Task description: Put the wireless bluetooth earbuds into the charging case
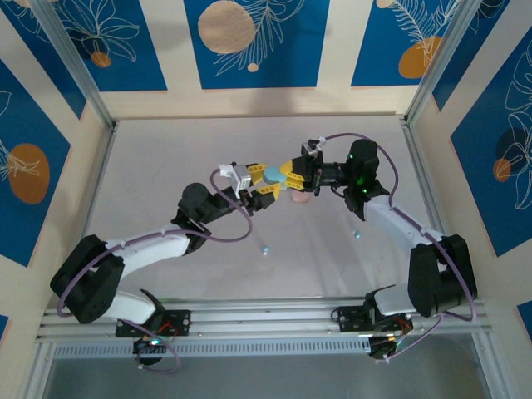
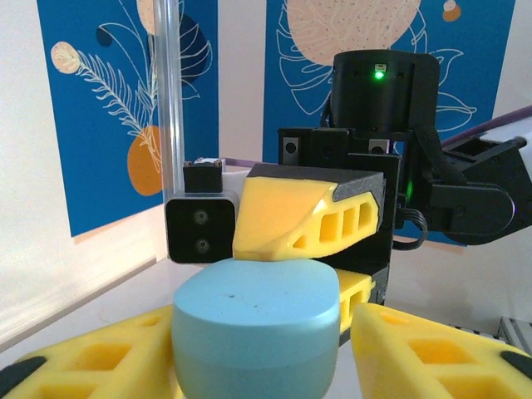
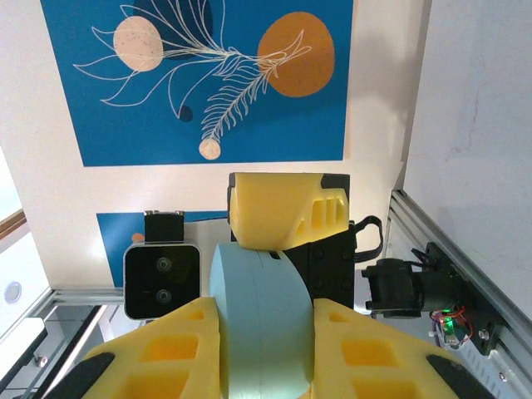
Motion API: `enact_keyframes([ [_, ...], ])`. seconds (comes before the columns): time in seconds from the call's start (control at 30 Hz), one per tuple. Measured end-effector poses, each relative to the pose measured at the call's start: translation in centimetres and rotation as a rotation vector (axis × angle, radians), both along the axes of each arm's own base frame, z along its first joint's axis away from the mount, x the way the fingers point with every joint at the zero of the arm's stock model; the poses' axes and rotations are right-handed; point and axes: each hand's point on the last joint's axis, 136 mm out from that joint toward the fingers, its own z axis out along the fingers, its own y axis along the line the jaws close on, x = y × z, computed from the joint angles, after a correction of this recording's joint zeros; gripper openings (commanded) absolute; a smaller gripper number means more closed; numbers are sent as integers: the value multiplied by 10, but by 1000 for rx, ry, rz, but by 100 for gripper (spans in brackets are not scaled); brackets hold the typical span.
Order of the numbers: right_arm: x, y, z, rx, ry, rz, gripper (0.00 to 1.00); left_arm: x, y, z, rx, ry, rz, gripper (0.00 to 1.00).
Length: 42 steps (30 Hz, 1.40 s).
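- Blue panels printed with leaves and orange discs stand round the workspace, and a pale grey surface lies under both arms.
- Right pincer is clamped on the light blue charging case, one yellow finger on each broad face, holding it up off the surface near the middle.
- Left pincer brackets the same case from the other side. One finger looks to touch it and a thin dark gap shows at the other, so I cannot tell whether it is truly gripping.
- That case is a smooth, rounded hard shell: probably light, stiff and slippery. Flat pads across the broad faces suit it best, and the seam should be left free for opening.
- Pink rounded thing sits just under the pincers, mostly covered. It may be another case.
- Two earbuds lie on the surface nearer the arm bases, well apart from each other and from the case. They look tiny, glossy and featherlight, likely to skid or flick away. A gentle fingertip pinch across the body seems right.
- Hard to make out: the case's lid seam and hinge side, the earbuds' shape and orientation, and whether the case is open.
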Motion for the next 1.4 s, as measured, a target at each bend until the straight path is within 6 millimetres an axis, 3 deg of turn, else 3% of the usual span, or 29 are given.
enact_keyframes([
  [0.1, 0, 0, -1, 2, -1, -4, 18, 0, -1, -2, 5, 5, -5, 58],
  [0.33, 0, 0, 0, 3, -6, -1, 18, 0, -1, -2, 8, 10, -6, 46],
  [0.5, -1, 1, 0, 5, -6, -1, 18, 0, -1, -2, 11, 10, -6, 55],
  [0.6, -1, 1, 0, 7, -5, -2, 18, 0, -2, -1, 12, 9, -10, 55],
  [0.7, -1, 1, 1, 9, -12, -2, 18, 1, -2, -1, 17, 11, -9, 48],
  [0.8, -1, 1, 2, 11, -9, -2, 18, 1, -3, -2, 18, 16, -10, 56],
  [0.87, 0, 1, 2, 12, -12, -4, 18, 0, -3, -2, 20, 15, -16, 55],
  [1.2, -1, 1, 4, 16, -23, -5, 20, 2, -3, -2, 25, 21, -13, 35],
  [1.4, 0, 1, 1, 4, -33, -10, 38, 2, -4, -4, 30, 29, -15, 29],
])
